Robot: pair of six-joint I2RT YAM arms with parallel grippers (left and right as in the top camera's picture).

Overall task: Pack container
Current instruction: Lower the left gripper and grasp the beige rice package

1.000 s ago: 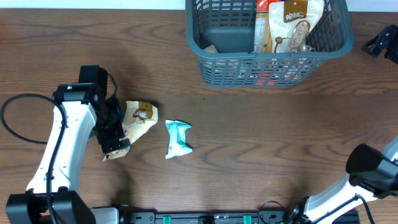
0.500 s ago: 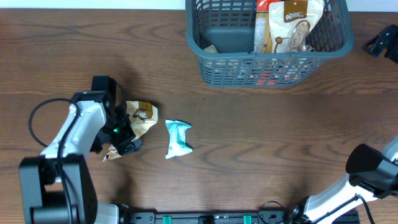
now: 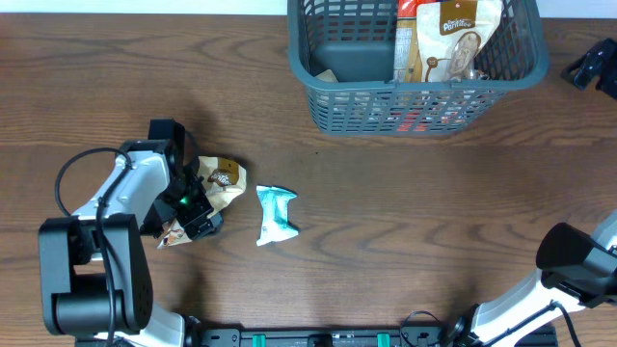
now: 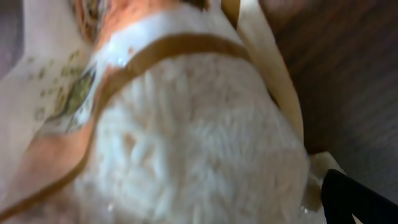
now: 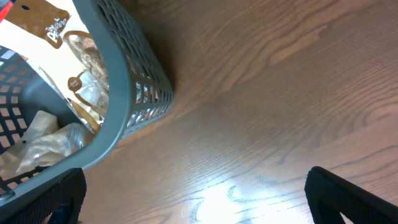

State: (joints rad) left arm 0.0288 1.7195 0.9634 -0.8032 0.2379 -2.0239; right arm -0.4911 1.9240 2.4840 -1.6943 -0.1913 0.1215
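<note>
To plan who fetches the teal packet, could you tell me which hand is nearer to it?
Left. The left hand is at the cream packet right beside the teal packet; the right hand is far off, beside the container.

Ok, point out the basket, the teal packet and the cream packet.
basket (image 3: 366, 106), overhead view, front lattice wall.
teal packet (image 3: 277, 216), overhead view, its middle.
cream packet (image 3: 224, 183), overhead view, upper uncovered part.
</note>
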